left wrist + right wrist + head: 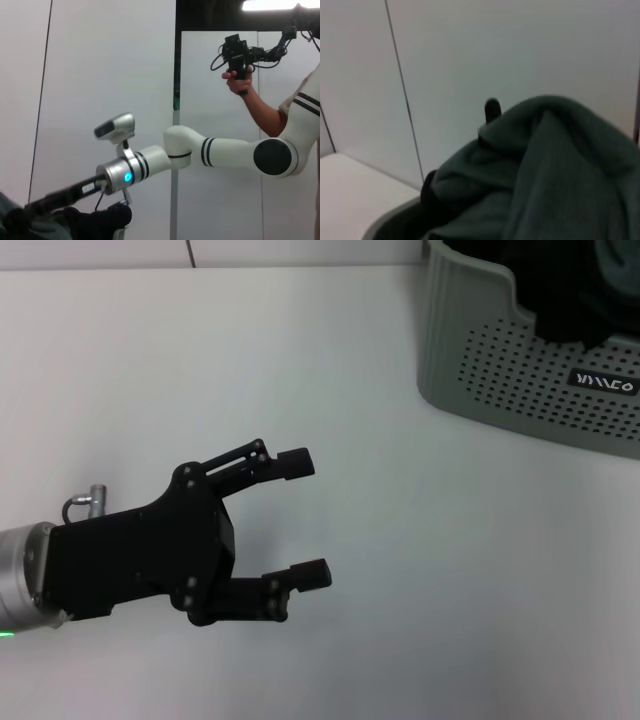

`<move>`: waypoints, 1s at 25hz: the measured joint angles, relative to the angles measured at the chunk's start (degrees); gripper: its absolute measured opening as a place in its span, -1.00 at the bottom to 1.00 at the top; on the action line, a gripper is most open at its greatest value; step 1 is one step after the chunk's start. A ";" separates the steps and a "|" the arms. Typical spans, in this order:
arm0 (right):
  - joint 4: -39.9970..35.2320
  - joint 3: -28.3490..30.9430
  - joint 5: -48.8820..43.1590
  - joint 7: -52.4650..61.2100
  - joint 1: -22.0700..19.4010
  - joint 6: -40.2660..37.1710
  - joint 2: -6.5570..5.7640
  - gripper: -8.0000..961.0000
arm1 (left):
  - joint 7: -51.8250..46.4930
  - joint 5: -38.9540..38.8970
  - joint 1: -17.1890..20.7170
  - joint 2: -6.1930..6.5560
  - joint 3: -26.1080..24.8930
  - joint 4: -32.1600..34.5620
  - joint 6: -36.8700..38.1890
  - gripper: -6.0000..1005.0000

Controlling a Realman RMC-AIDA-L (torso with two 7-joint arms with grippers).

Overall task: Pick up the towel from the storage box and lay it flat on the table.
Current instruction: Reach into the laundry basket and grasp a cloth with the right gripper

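The grey-green storage box (500, 370) stands at the table's far right. The towel (555, 170) lies bunched in it with its dark teal-green face showing, close in the right wrist view; a teal bit shows in the head view (612, 262). My right gripper (568, 302) is a black mass above the box's rim at the towel; its arm reaches over, seen from the left wrist view (80, 217). My left gripper (312, 518) is open and empty over the white table (300, 360), well left of the box.
A person (260, 100) stands behind the robot holding a black hand controller. The box rim (385, 227) and a stretch of table (350, 190) show beside the towel. A wall runs behind the table.
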 joint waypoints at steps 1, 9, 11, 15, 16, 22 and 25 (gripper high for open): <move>0.02 -0.33 -0.92 -0.01 0.28 0.74 0.45 0.67 | 0.00 0.00 0.09 -0.06 -0.33 0.00 0.00 0.77; -10.84 -0.22 -0.24 -2.52 -3.77 1.64 5.12 0.18 | 0.00 0.26 0.39 -0.29 -1.14 -0.01 0.01 0.77; -15.61 -0.28 1.36 -3.31 -6.02 1.35 6.60 0.09 | -0.11 0.19 0.25 -0.29 -1.14 0.00 0.00 0.77; -21.65 -1.97 8.08 -3.89 -9.64 -1.21 7.15 -0.08 | -0.47 0.27 -0.15 -0.22 -1.13 0.00 0.00 0.77; -22.25 -2.17 10.06 -4.30 -10.09 -2.43 7.06 -0.13 | -0.49 0.28 -0.16 -0.22 -1.13 0.00 0.01 0.77; -24.10 -2.05 17.19 -7.45 -10.99 -8.68 7.01 -0.47 | -0.47 -0.05 0.16 -0.21 -1.94 0.00 0.00 0.77; -24.02 -1.91 16.86 -7.55 -11.27 -8.18 6.95 -0.67 | -0.45 -0.03 0.19 -0.39 -2.54 0.00 0.00 0.77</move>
